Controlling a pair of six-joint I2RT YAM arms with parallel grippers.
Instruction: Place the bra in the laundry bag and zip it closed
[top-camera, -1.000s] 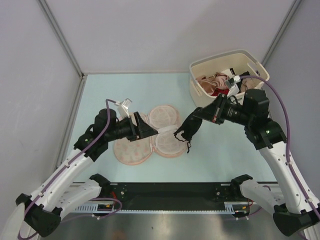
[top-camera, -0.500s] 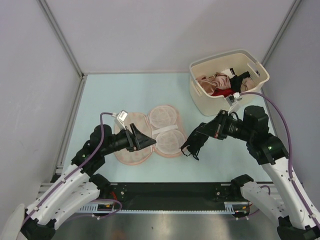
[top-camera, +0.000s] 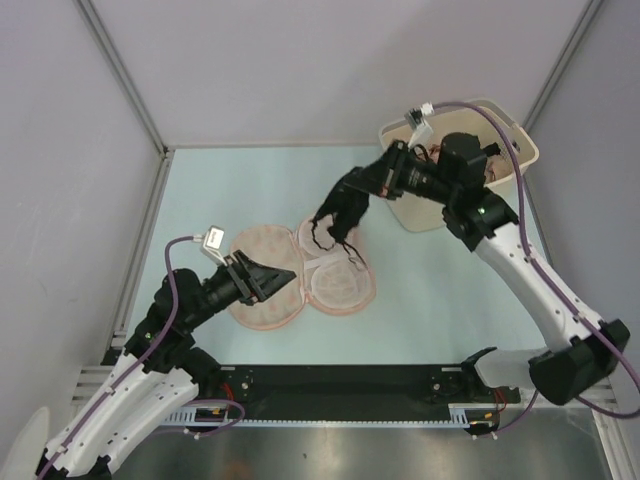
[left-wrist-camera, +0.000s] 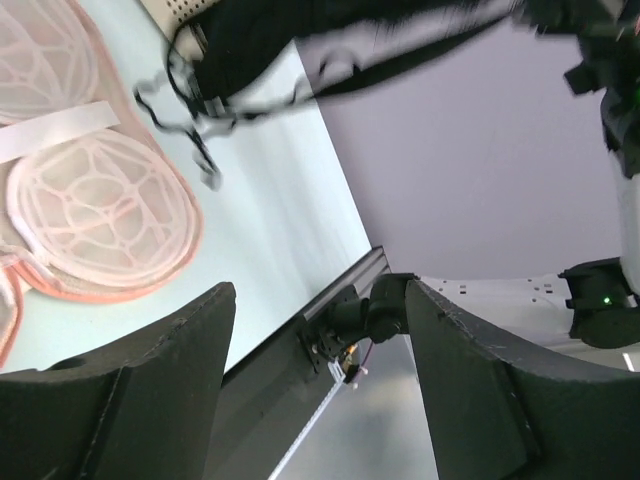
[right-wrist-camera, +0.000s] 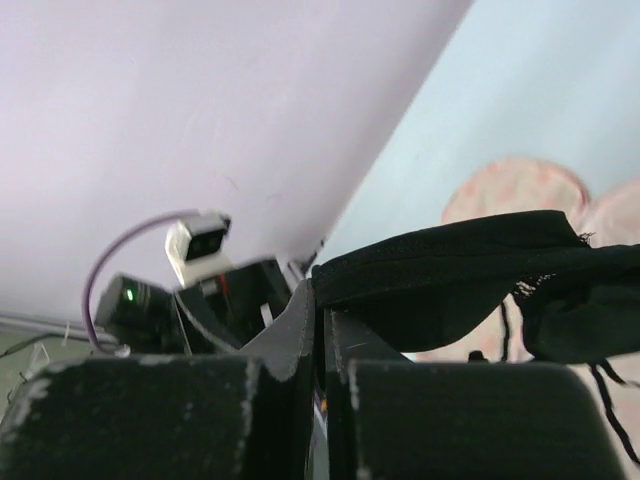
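One bra (top-camera: 340, 208) in the air, pinched in the right claw (top-camera: 368, 180), which is clamped tight. Its long axis hangs downward, straps dangling, above the far end of one laundry bag (top-camera: 338, 285) lying open on the counter (top-camera: 440, 290). Left claw (top-camera: 288, 275) is spread wide and empty over the bag's left half. One basket (top-camera: 520, 150) far right.

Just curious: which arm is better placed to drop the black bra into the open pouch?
Right. The right gripper is shut on the bra, dangling above the open laundry bag; the left gripper is open, empty.
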